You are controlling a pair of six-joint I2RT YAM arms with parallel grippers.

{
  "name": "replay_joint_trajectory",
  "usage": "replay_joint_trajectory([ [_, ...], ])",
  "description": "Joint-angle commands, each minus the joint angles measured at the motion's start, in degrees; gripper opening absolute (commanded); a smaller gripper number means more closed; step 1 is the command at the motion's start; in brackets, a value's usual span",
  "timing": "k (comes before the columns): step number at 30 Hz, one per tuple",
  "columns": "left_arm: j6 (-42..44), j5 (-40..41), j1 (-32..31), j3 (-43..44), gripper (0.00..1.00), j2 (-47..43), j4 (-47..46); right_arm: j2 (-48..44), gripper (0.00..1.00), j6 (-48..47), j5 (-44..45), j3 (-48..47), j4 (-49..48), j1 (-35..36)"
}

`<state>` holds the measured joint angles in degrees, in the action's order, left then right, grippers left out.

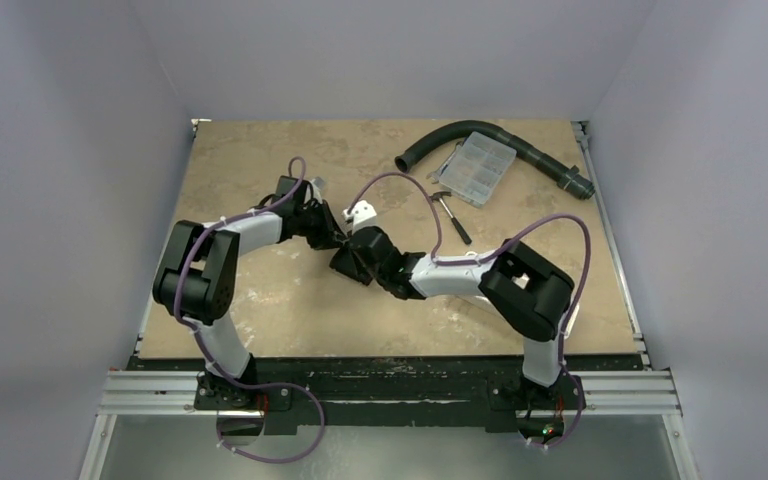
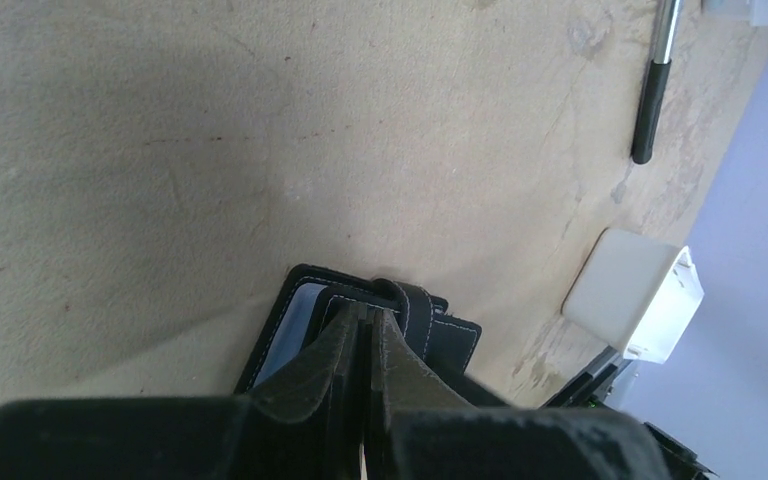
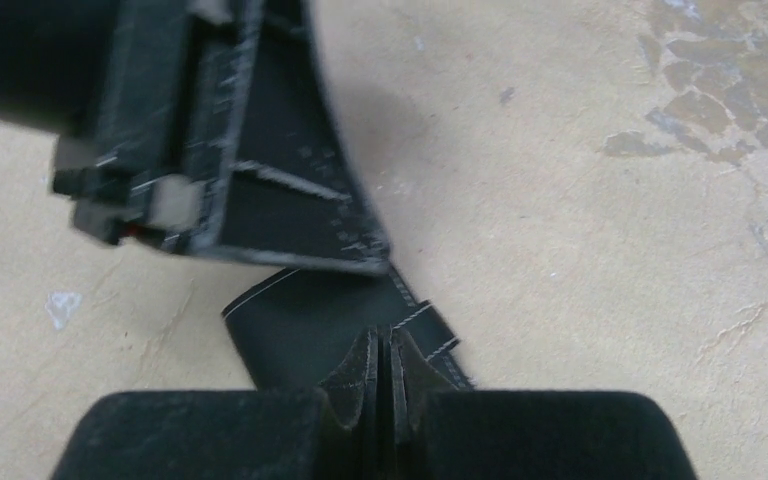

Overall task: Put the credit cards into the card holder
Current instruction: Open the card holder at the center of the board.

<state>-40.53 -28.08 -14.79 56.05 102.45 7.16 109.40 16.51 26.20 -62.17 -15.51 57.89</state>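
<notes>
The black card holder (image 1: 341,267) lies on the table between my two arms. In the left wrist view the card holder (image 2: 454,336) is partly open and shows its pale blue-grey inside. My left gripper (image 2: 371,312) is shut on the edge of its upper flap, beside the strap loop. In the right wrist view my right gripper (image 3: 388,336) is shut on the stitched edge of the card holder (image 3: 290,325), with a left gripper finger (image 3: 260,150) just above it. I see no credit cards; anything under the grippers is hidden.
A small white tray (image 1: 360,211) sits partly hidden under my right arm and also shows in the left wrist view (image 2: 632,292). A small hammer (image 1: 452,216), a clear compartment box (image 1: 475,168) and a black hose (image 1: 520,145) lie at the back right.
</notes>
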Motion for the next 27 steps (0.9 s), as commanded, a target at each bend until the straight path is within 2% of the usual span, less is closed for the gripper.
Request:
replay_joint_trajectory([
  [1, 4.5, 5.4, 0.1, 0.8, 0.0, -3.4, 4.7, -5.4, 0.0, 6.2, -8.1, 2.4, -3.8, -4.6],
  [2, 5.1, 6.2, 0.0, 0.9, 0.0, -4.7, 4.9, -6.2, 0.0, 7.2, -12.1, 3.2, -4.6, -5.7],
  [4, 6.6, 7.5, -0.3, 1.4, 0.11, -7.3, 5.5, -7.3, 0.0, 7.1, -19.2, 4.5, -6.2, -7.6],
  [6, 8.0, 7.5, -0.3, 2.5, 0.23, -8.8, 8.0, -8.2, 0.01, 5.0, -21.8, 4.5, -4.6, -8.1],
  [7, 8.3, 6.9, -0.3, 2.5, 0.36, -9.5, 8.8, -9.1, 0.08, 3.1, -22.8, 4.7, -3.8, -8.1],
  [8, 8.6, 6.2, -0.3, 1.9, 0.44, -10.4, 9.0, -10.4, 0.17, 0.8, -23.1, 5.5, -3.6, -8.1],
  [9, 9.0, 6.0, -0.3, 1.1, 0.49, -11.3, 9.1, -11.3, 0.25, -1.7, -22.9, 7.3, -4.3, -8.1],
  [11, 9.9, 6.1, -0.3, -0.2, 0.52, -12.5, 9.0, -13.0, 0.41, -7.0, -24.2, 10.2, -7.9, -8.1],
  [13, 10.5, 4.9, -0.5, -0.9, 0.49, -12.7, 8.5, -13.7, 0.6, -13.1, -25.3, 11.9, -10.8, -8.1],
  [15, 11.0, 3.6, -1.1, -1.2, 0.38, -11.7, 8.3, -13.5, 0.65, -18.9, -26.1, 12.1, -12.8, -8.1],
  [20, 13.6, 4.8, -3.0, -1.8, 0.15, -8.6, 9.7, -12.0, 0.67, -27.3, -30.5, 11.4, -14.7, -8.2],
  [27, 14.8, 5.1, -3.8, -1.2, 0.02, -4.9, 11.8, -7.4, 0.59, -37.5, -35.3, 12.6, -19.3, -8.2],
])
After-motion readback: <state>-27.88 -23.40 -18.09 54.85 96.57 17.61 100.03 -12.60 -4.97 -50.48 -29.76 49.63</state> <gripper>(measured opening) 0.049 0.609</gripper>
